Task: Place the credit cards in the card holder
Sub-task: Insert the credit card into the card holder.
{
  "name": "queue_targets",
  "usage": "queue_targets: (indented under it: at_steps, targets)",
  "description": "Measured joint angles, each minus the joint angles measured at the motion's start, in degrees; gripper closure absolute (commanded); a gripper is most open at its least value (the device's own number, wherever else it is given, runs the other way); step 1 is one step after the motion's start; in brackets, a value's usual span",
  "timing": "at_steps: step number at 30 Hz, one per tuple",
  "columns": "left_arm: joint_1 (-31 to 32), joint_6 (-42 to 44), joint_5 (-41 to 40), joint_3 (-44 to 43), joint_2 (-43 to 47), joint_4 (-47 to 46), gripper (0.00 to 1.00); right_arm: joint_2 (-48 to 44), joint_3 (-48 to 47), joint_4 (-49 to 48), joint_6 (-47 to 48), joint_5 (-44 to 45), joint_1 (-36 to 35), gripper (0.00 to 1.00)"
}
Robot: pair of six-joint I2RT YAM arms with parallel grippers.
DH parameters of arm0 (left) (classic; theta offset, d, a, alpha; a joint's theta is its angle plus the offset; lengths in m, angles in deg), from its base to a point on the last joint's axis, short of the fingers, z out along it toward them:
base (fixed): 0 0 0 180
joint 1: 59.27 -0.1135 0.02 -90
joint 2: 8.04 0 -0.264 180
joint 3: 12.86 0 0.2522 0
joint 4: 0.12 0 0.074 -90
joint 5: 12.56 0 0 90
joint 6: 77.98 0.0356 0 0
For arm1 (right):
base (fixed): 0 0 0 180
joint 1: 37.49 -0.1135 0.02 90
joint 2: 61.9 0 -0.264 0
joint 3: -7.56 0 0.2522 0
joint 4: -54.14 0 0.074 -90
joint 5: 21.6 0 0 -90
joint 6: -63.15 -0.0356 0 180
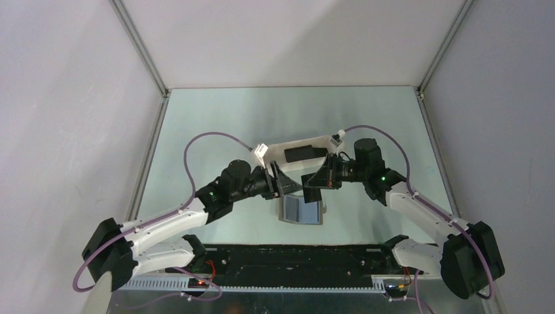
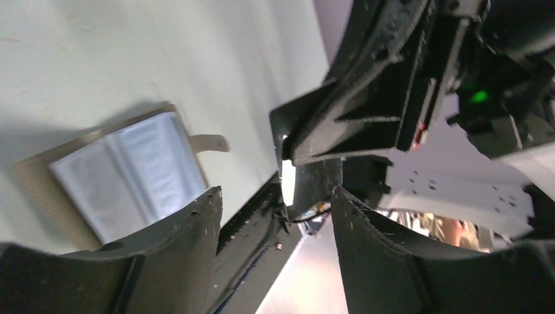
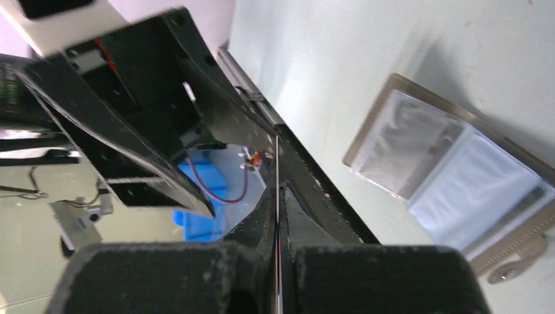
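Your right claw is shut tight on a thin black card. Its own wrist camera sees the card edge-on, as a bare line sticking out past the fingertips. Your left claw stands open close on its left and holds nothing. Both hang over the middle of the table. The wallet lies open and flat just on their near side, silvery-blue pockets up, and neither claw touches it.

The grip is the first worry. The pinch looks narrow, so the card may swivel or slide between the fingers as soon as its free edge meets anything.

The wallet is the second. Nothing pins it down, so a card pushed at a pocket mouth will probably shove the wallet across the smooth table, or lift one half so it folds, rather than go in. You may want the left claw pressing on it.

Third, the card is tilted while the pockets lie flat. Level it too little and it will jam on the plastic.

Fourth, the two claws are crowded together, so a quick turn of either wrist could knock them into each other and jar the card loose.

A second card waits in the white tray at the far side.
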Motion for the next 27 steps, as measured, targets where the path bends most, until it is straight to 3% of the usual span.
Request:
queue_targets:
  at_steps: [9,12,14,15,16,18,19,21,23,27]
  targets:
    - [2.03,-2.23,10.51,2.03,-5.29,-18.97,0.52,-1.55,0.0,-9.46,-8.98,-5.11,2.34,1.0]
    - [2.14,-3.72,12.02,2.27,-6.73,-23.56,0.65,-1.66,0.0,-11.78,-11.34,-6.21,2.78,1.0]
    - [2.14,-4.46,12.61,2.29,-7.23,-26.05,0.81,-1.7,0.0,-12.81,-12.63,-6.78,2.86,1.0]
    - [2.14,-4.94,12.74,2.32,-7.32,-26.53,0.94,-1.81,0.0,-13.31,-13.33,-7.1,2.97,0.96]
    - [2.08,-5.03,12.61,2.62,-7.34,-27.15,0.97,-2.05,0.0,-13.79,-13.88,-7.48,3.15,0.92]
    - [2.08,-6.03,12.35,3.48,-7.34,-28.5,1.0,-2.62,0.0,-14.62,-14.45,-8.09,3.21,0.72]
    - [2.12,-6.25,12.24,3.93,-7.32,-29.38,1.0,-2.8,0.0,-14.84,-14.73,-8.17,3.21,0.53]
    - [2.14,-6.47,11.87,4.57,-7.15,-30.67,1.0,-2.84,0.0,-14.78,-15.39,-8.2,3.21,0.28]
    - [2.27,-6.58,11.3,5.4,-6.6,-31.08,1.0,-2.93,0.02,-14.23,-15.23,-8.26,3.43,0.17]
    - [2.27,-6.56,10.73,6.64,-5.73,-31.45,1.0,-3.65,0.04,-11.96,-14.08,-8.35,4.48,0.11]
